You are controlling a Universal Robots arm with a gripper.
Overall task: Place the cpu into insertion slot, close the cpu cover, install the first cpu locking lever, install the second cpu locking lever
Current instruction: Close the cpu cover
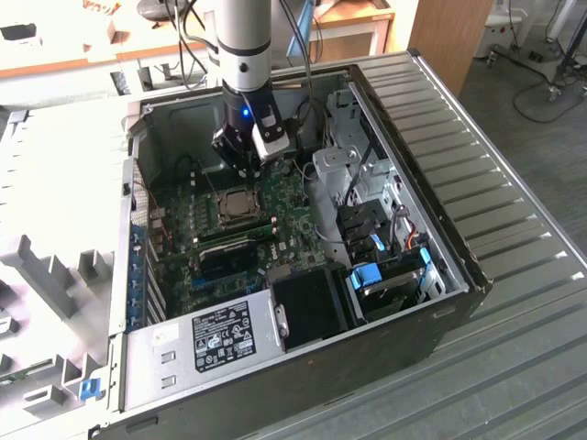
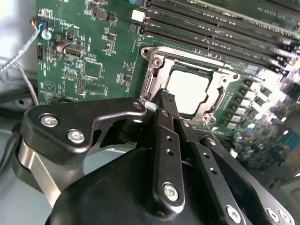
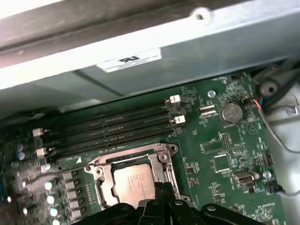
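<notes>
Gripper (image 2: 167, 96): fingers (image 2: 164, 136) drawn together, nothing seen btwn them. Tips sit at the edge of the insertion slot (image 1: 221, 205); touching or not, can't tell. One cpu (image 2: 186, 88) lies in that slot, flat, grey metal top facing up off the board. It's approx square, so no clear long axis. One cpu cover (image 2: 192, 57) lies down flat on the slot, framing the chip. Beyond the slot: four long memory slots (image 3: 112, 129), side by side. First wrist view adds one coin battery (image 3: 231, 112) off the slot's corner and the case wall (image 3: 187, 70) behind. Exterior view adds the open PC case (image 1: 440, 183) on a ribbed worktop (image 1: 532, 348), w/ the arm (image 1: 244, 46) reaching down over the slot.
</notes>
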